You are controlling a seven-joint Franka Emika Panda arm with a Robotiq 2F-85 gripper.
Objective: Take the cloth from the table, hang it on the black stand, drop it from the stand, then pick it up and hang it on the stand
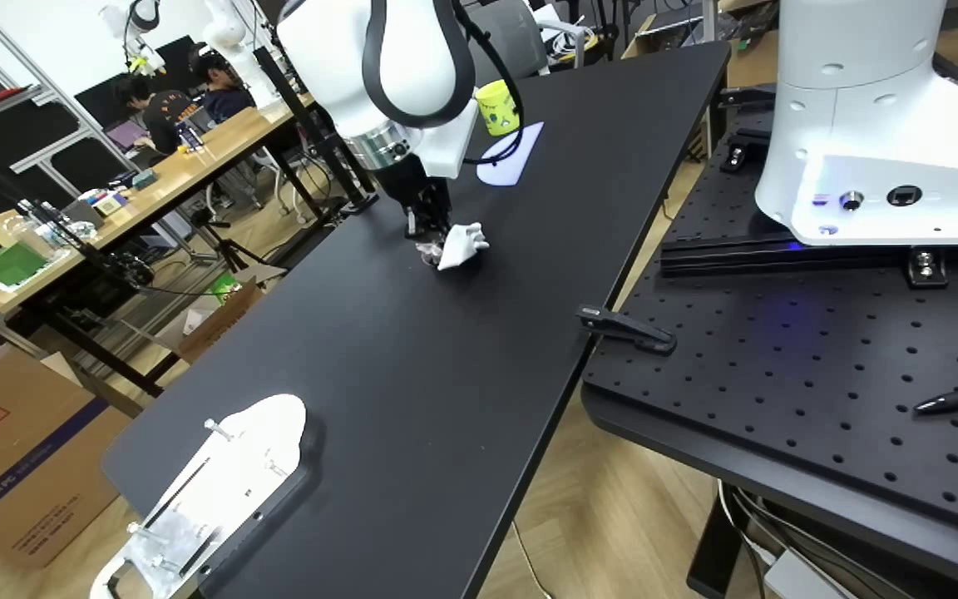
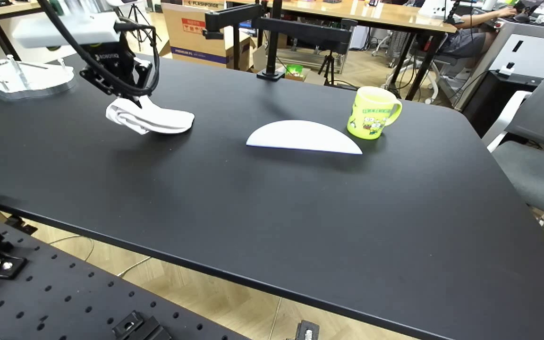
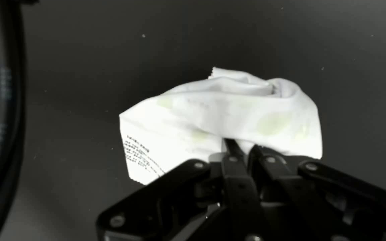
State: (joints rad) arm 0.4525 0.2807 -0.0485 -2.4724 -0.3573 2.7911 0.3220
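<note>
A white cloth [image 1: 463, 245] with pale green spots and small print is folded and bunched over the dark table. It also shows in an exterior view [image 2: 158, 119] and in the wrist view [image 3: 213, 110]. My gripper [image 3: 238, 145] points down with its fingers close together, shut on the cloth. The fingertips are hidden in its folds. The cloth hangs a little above the table, with a shadow under it. A black stand [image 2: 276, 38], a post with side arms, is fixed at the table's far edge. Its post also shows in an exterior view [image 1: 306, 112], partly behind my arm.
A yellow-green mug [image 2: 370, 113] stands near a white half-round piece [image 2: 304, 136] on the table [image 2: 272, 203]. A white plate with pegs [image 1: 229, 474] lies at the other end. A black cable [image 3: 8, 100] hangs beside my gripper.
</note>
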